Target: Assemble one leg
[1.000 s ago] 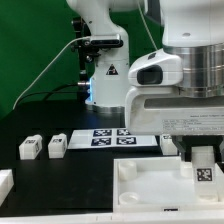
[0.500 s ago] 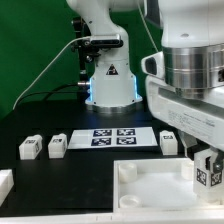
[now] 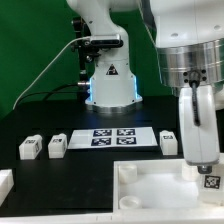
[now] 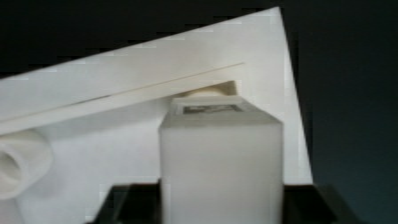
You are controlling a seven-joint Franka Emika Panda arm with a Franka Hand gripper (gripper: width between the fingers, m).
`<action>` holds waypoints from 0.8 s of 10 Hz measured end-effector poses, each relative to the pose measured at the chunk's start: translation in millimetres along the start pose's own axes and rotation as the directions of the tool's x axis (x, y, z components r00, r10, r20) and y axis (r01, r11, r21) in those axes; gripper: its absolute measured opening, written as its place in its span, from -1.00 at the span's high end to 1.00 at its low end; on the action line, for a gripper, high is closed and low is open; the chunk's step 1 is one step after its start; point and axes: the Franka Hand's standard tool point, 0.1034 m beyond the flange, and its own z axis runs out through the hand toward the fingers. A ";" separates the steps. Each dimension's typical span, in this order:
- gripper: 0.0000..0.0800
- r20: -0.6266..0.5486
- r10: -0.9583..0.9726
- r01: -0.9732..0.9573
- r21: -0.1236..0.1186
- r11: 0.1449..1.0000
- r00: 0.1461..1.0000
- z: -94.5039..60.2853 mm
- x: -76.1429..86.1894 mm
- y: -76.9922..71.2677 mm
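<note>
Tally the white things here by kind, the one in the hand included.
Small white stubby leg blocks: 4, one in the hand
Large white square tray-like piece: 1
Flat white marker board: 1
White part cut off at exterior view's left edge: 1
Total: 7

claw (image 3: 204, 166) swung from broadside to edge-on, gripped leg (image 3: 211, 181) still at about the same height and place

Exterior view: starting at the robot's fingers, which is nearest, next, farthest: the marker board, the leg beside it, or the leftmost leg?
From the fingers, shut on a held leg:
1. Leg beside the board, on the exterior view's right.
2. Marker board, in the middle.
3. Leftmost leg, far on the exterior view's left.
</note>
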 end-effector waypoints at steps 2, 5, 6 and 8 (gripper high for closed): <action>-0.52 -0.003 -0.202 0.202 -0.001 0.979 0.979 0.3 -3.8 -1.2; -0.60 -0.006 -0.628 0.628 -0.024 0.778 0.778 1.3 -9.6 2.2; -0.62 -0.005 -0.727 0.727 -0.026 0.686 0.686 1.2 -7.9 1.7; -0.62 -0.003 -0.881 0.880 -0.033 0.474 0.474 1.3 -5.6 1.0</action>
